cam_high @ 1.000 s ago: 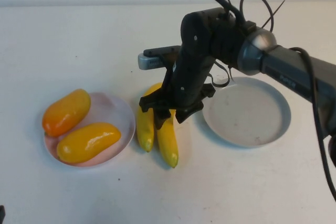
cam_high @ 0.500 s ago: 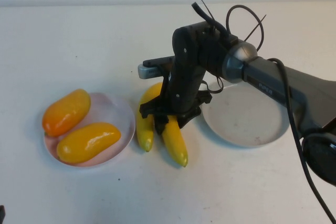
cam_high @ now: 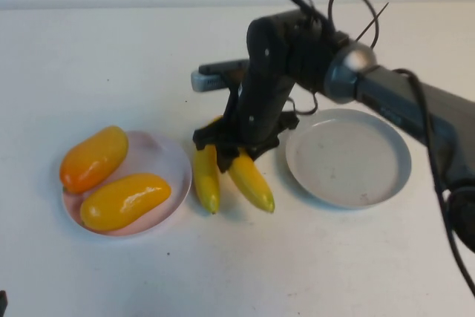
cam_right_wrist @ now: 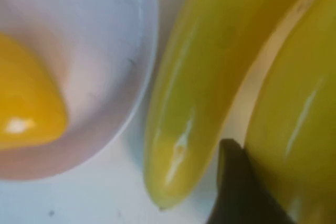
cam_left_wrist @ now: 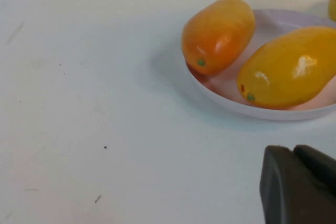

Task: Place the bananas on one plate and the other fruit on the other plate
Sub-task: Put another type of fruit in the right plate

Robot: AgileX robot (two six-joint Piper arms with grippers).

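Note:
Two bananas lie side by side between the plates. My right gripper (cam_high: 236,150) is shut on the right banana (cam_high: 252,183), whose tip points toward the blue-grey plate (cam_high: 349,157). One finger (cam_right_wrist: 233,182) presses against that banana (cam_right_wrist: 299,108). The left banana (cam_high: 206,180) lies on the table beside the pink plate (cam_high: 172,161). On the pink plate rest the orange fruit (cam_high: 93,158) and the golden yellow fruit (cam_high: 125,201). My left gripper (cam_left_wrist: 294,149) is shut and empty, low over the table well away from the pink plate (cam_left_wrist: 231,100).
The blue-grey plate holds nothing. The right arm reaches in from the right, above that plate's far edge. White tabletop surrounds the plates on all sides.
The right gripper has closed in on the right banana and swung its near tip to the right, toward the blue-grey plate. The left banana and both plump fruits have stayed put.

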